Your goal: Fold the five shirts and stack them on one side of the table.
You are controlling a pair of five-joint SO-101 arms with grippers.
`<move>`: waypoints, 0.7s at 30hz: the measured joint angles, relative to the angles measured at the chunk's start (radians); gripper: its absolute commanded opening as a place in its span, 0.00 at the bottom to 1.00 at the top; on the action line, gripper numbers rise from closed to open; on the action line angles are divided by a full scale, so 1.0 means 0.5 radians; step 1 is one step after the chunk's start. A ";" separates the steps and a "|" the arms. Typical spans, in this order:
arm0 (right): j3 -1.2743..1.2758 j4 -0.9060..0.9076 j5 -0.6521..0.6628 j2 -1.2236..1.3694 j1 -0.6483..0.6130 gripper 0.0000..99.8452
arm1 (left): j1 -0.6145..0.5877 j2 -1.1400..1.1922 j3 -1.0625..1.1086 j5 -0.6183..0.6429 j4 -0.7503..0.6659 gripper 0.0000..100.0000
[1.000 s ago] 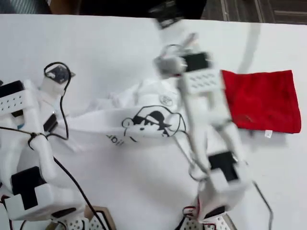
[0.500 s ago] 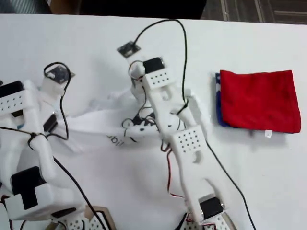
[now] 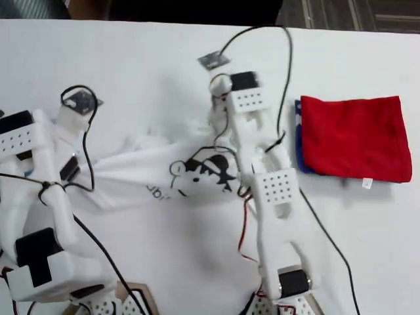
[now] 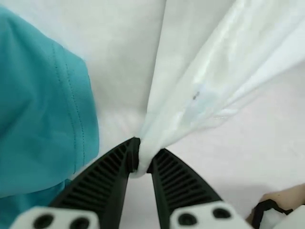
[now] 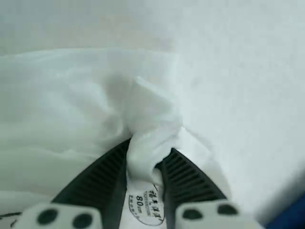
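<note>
Two ends of the white shirt (image 3: pixel 197 176) are being pinched by left hand (image 4: pixel 142 164) and right hand (image 5: pixel 145 164); flattening is likely coming next

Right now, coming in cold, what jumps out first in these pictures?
The white shirt with a cartoon print lies in the middle, pulled between the left gripper, shut on one end, and the right gripper, shut on the other. Next comes the folded red shirt, off to the right in the high view, lying on blue fabric.
</note>
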 measured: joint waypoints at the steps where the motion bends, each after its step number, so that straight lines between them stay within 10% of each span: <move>1: 0.110 0.000 0.000 -0.092 0.015 0.02 | 0.003 0.000 0.000 0.000 0.000 0.03; 8: 1.350 -0.104 0.021 -1.037 0.003 0.02 | 0.000 0.000 0.000 0.000 0.000 0.03; 21: 4.177 -1.338 0.377 -2.885 -0.098 0.14 | 0.003 0.000 0.000 0.000 0.000 0.03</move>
